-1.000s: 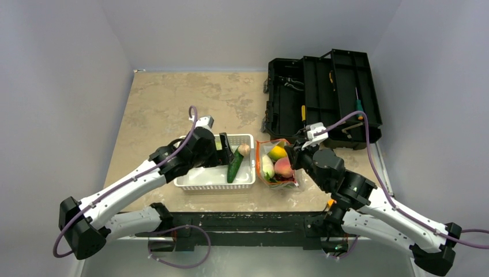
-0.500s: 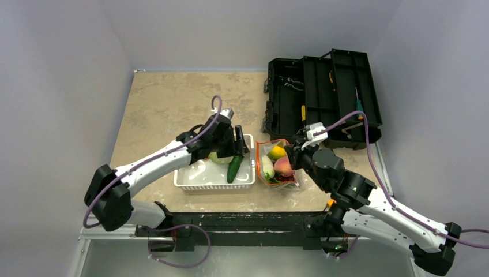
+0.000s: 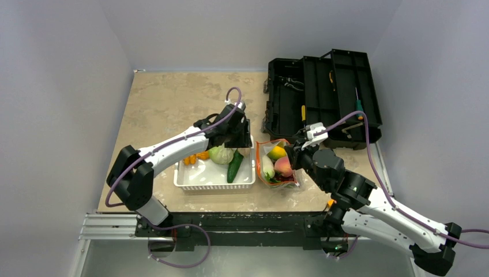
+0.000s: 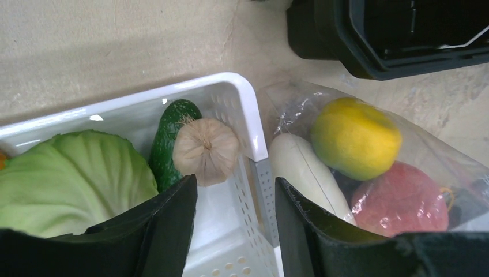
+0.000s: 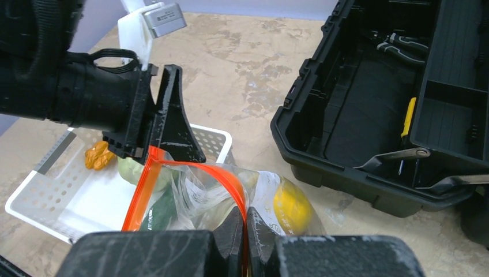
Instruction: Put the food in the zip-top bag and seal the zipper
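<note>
The clear zip-top bag (image 3: 277, 166) lies right of the white basket (image 3: 213, 182) and holds a yellow-green mango (image 4: 356, 137), a pink peach (image 4: 401, 199) and a white radish (image 4: 304, 172). My right gripper (image 5: 245, 224) is shut on the bag's orange-red zipper strip (image 5: 207, 172) and holds the mouth up. My left gripper (image 4: 235, 231) is open and empty above the basket's far right corner, just over the garlic bulb (image 4: 206, 151). The cucumber (image 4: 170, 144), cabbage (image 4: 75, 179) and orange pieces (image 3: 196, 157) lie in the basket. The slider is not visible.
An open black toolbox (image 3: 323, 101) with tools stands at the back right, close behind the bag. The basket's corner rim (image 4: 245, 109) sits between my left fingers and the bag. Both grippers are close together, the left over the basket's corner and the right at the bag mouth.
My left arm has swung from the basket's left side to its far right corner, uncovering the cabbage and orange pieces. The right gripper and bag have not moved.
</note>
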Robot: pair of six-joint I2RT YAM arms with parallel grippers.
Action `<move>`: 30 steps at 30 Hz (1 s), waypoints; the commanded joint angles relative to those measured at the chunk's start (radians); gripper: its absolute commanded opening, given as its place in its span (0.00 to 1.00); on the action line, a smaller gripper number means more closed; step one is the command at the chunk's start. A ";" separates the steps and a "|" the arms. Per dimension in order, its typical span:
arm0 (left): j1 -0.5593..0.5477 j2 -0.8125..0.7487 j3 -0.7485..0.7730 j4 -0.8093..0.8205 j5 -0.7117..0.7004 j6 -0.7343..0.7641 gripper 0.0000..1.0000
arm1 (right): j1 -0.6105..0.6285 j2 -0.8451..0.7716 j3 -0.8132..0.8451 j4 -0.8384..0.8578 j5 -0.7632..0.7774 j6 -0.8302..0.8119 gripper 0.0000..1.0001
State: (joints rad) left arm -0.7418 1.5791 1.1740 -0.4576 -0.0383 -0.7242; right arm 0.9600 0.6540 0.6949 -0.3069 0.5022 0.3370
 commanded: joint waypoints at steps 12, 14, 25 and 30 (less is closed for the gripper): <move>0.004 0.114 0.061 -0.025 -0.020 0.088 0.50 | 0.002 -0.006 -0.010 0.024 0.007 0.004 0.00; 0.004 0.127 0.065 -0.024 -0.013 0.089 0.50 | 0.002 -0.003 -0.011 0.026 0.007 0.004 0.00; 0.004 0.151 0.066 -0.009 0.005 0.086 0.42 | 0.002 -0.003 -0.011 0.024 0.008 0.004 0.00; 0.004 0.087 0.053 -0.028 -0.016 0.095 0.30 | 0.002 -0.003 -0.010 0.026 0.010 0.004 0.00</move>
State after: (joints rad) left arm -0.7418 1.7386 1.2152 -0.4889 -0.0452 -0.6518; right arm 0.9600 0.6540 0.6891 -0.3065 0.5026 0.3370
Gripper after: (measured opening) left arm 0.433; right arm 0.004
